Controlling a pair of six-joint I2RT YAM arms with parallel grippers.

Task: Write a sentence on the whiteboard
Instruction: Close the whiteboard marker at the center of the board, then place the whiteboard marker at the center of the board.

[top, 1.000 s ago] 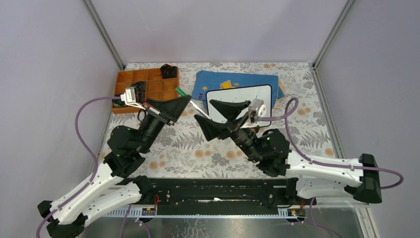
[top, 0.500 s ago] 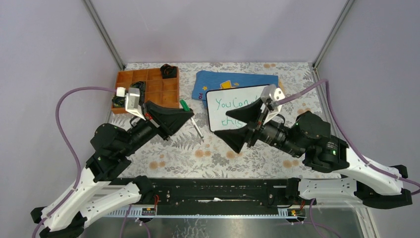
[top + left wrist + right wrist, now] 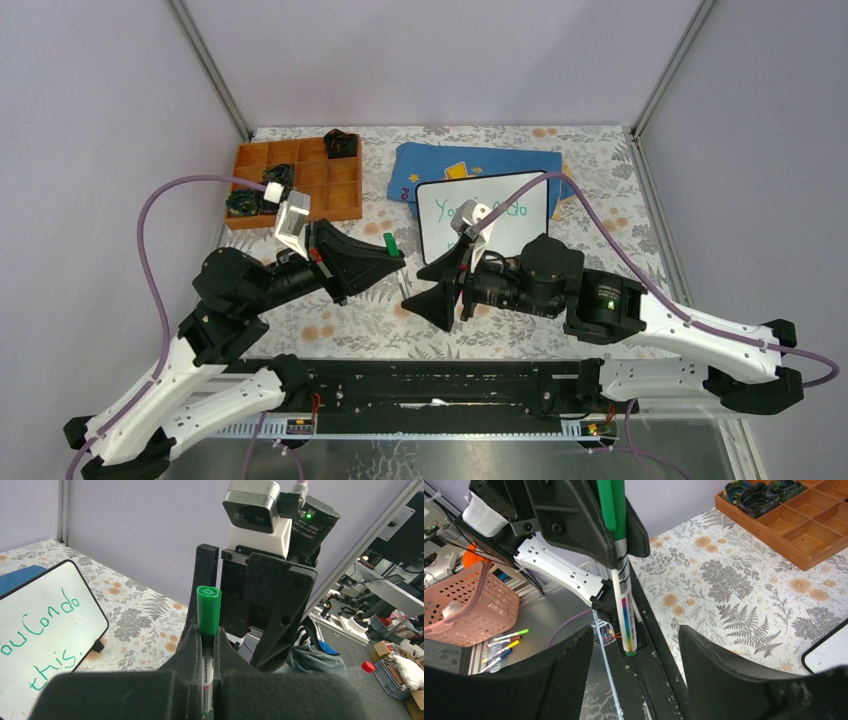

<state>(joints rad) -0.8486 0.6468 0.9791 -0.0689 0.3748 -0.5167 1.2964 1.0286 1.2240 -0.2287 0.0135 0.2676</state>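
**Apparently written: only the pen is left to deal with**

The left pincer (image 3: 207,635) is clamped on a white-barrelled marker pen with green ends (image 3: 208,611). It holds the pen off the table, just in front of the whiteboard's near left corner. The right pincer (image 3: 631,640) faces it with its jaws standing apart, one on each side of the pen's lower end. Neither jaw touches the pen, and the pincer grips nothing.

Beyond them lies the small glossy white rectangular whiteboard with its thin black rim (image 3: 50,587). It rests flat on the floral table covering (image 3: 600,260), with its far edge over a blue cloth with a yellow print (image 3: 470,160). The right arm crosses its near part in the top view. An orange wooden compartment tray (image 3: 320,185) sits well to the whiteboard's left.

The green handwritten sentence (image 3: 40,630) runs in two lines. The left wrist view shows "ouCan do" above "this.", with the first letter cut off by the frame. The top view shows that "Y".

Going by this, the writing itself looks finished. What seems left is handing over or putting away the pen. Which of the two is intended cannot be told.
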